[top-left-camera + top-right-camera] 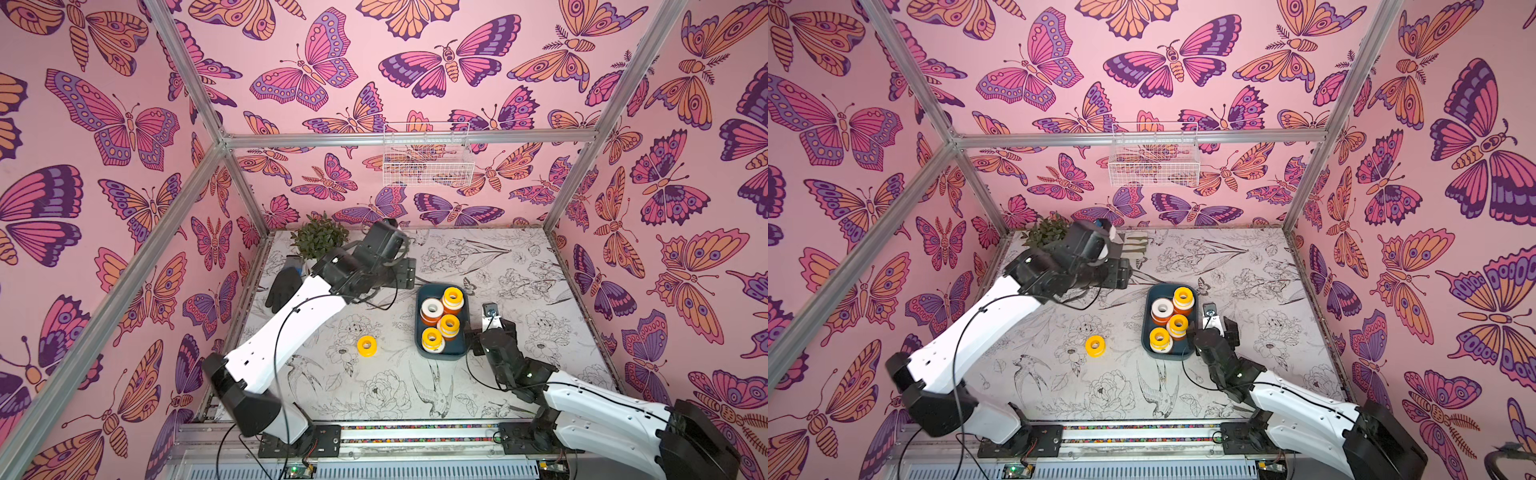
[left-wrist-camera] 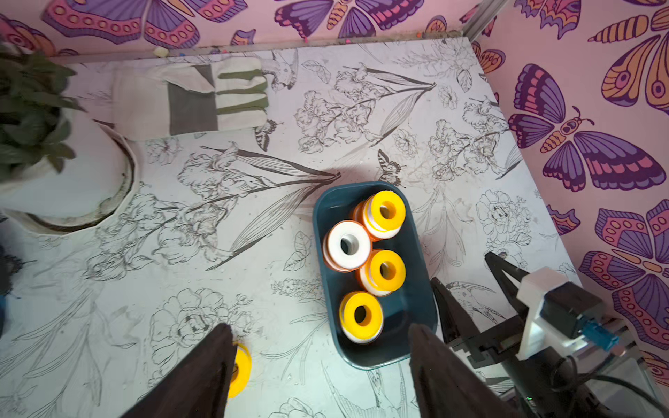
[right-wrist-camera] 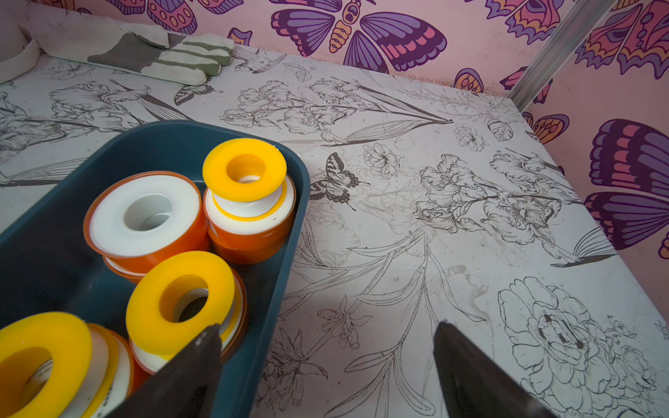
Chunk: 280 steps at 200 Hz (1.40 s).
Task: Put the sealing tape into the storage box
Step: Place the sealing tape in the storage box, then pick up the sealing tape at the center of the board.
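The storage box [image 1: 453, 354] [image 1: 1148, 328] is a dark teal tray right of the table's middle. Several rolls of sealing tape [image 1: 432, 308] [image 3: 144, 217] sit inside it, some stacked, on orange and yellow spools. One yellow roll [image 1: 366, 345] [image 1: 1095, 345] [image 2: 239, 369] lies flat on the table, left of the box. My left gripper [image 1: 405, 272] [image 2: 320, 327] hangs open and empty, high above the table behind and left of the box. My right gripper [image 1: 490, 330] [image 3: 327, 325] is open and empty at the box's right rim, one finger over the rim, the other over the table.
A potted plant [image 1: 319, 239] and a black glove [image 1: 284, 289] stand at the back left. A white and green glove [image 2: 195, 97] lies along the back wall. A white wire basket [image 1: 428, 160] hangs on that wall. Metal posts frame the corners.
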Available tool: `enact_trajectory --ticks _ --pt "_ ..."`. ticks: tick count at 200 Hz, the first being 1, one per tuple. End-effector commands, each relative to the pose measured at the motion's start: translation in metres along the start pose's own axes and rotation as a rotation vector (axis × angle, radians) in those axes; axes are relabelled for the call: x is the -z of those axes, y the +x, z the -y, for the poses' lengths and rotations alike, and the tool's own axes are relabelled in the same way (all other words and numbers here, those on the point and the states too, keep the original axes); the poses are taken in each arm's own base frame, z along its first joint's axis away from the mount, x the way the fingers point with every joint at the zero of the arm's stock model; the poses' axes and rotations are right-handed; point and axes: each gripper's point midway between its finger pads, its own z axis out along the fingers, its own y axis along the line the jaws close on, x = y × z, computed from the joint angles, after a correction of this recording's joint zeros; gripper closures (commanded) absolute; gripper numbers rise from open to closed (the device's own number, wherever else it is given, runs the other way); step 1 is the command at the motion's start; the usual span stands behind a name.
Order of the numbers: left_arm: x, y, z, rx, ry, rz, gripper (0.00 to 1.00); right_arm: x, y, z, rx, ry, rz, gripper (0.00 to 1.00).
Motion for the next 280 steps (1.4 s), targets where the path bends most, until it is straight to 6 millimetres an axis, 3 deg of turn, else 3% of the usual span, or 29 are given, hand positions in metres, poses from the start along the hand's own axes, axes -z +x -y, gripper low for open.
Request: enact_trajectory --ticks 1,40,59,86,122,179,234,280 --pt "0.020 0.022 -0.036 -0.002 -0.073 0.013 0.19 0.000 -0.002 0.000 -0.008 0.007 0.009 0.06" --pt "0.054 0.068 -0.098 0.065 -0.152 0.056 0.19 0.000 -0.002 0.001 -0.010 0.007 0.011 0.06" --pt "0.061 0.090 -0.126 0.099 -0.204 0.067 0.19 0.000 -0.002 0.001 -0.006 0.007 0.008 0.05" --pt "0.062 0.115 -0.150 0.129 -0.254 0.065 0.19 0.000 -0.001 0.000 -0.003 0.004 0.004 0.05" --pt "0.054 0.137 -0.167 0.137 -0.307 0.040 0.19 0.000 -0.002 -0.003 0.002 -0.015 0.007 0.05" --pt "0.051 0.141 -0.161 0.140 -0.261 0.050 0.19 0.009 -0.012 -0.012 0.028 -0.079 -0.039 0.06" --pt "0.049 0.141 -0.160 0.140 -0.247 0.047 0.19 0.036 -0.072 -0.073 0.069 -0.398 -0.128 0.06" --pt "0.050 0.139 -0.165 0.163 -0.253 0.056 0.19 0.038 -0.097 -0.162 0.173 -0.608 -0.357 0.10"
